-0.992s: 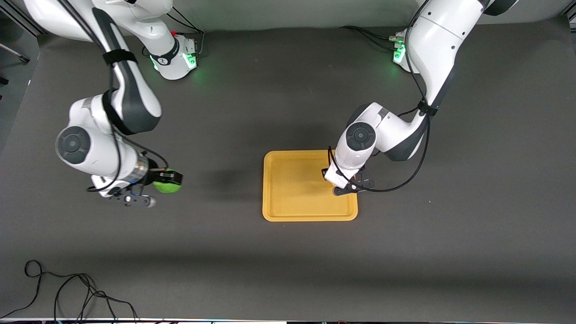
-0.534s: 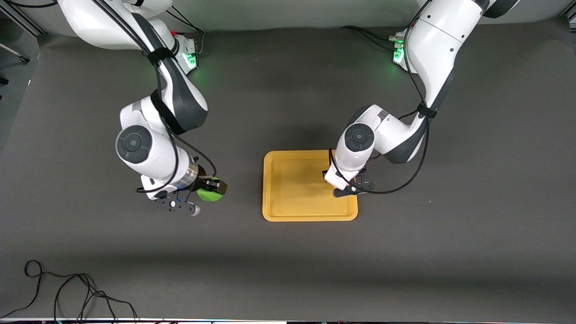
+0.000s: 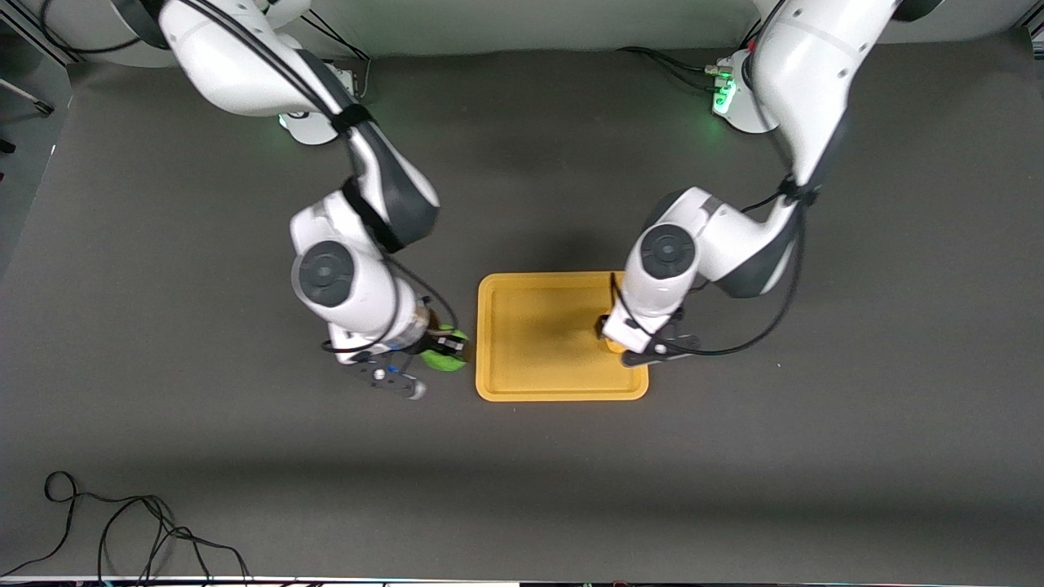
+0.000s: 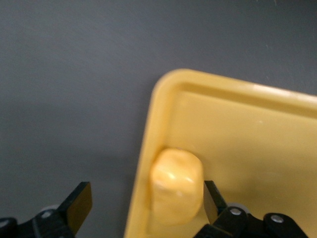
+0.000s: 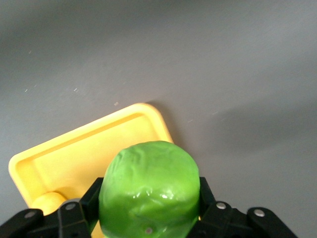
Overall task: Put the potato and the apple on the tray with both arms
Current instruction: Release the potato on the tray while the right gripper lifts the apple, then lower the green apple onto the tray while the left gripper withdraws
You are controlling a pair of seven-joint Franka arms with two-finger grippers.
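Observation:
The yellow-orange tray (image 3: 534, 334) lies mid-table. The potato (image 3: 613, 346) rests in it, against the rim about midway along the side toward the left arm's end. It also shows in the left wrist view (image 4: 177, 186). My left gripper (image 3: 634, 349) is open over the middle of that side; one finger stands beside the potato, the other outside the rim. My right gripper (image 3: 443, 350) is shut on the green apple (image 3: 447, 361), held just off the tray's edge toward the right arm's end. The right wrist view shows the apple (image 5: 148, 173) between the fingers, with the tray (image 5: 89, 148) past it.
A loose black cable (image 3: 122, 530) lies on the dark table near the front corner toward the right arm's end. The two arm bases, lit green, stand along the table's farthest edge (image 3: 314, 122).
My right arm has carried the apple a long way toward the tray, to just beside its edge. My left arm has shifted slightly toward its own end, and the potato now shows on the tray.

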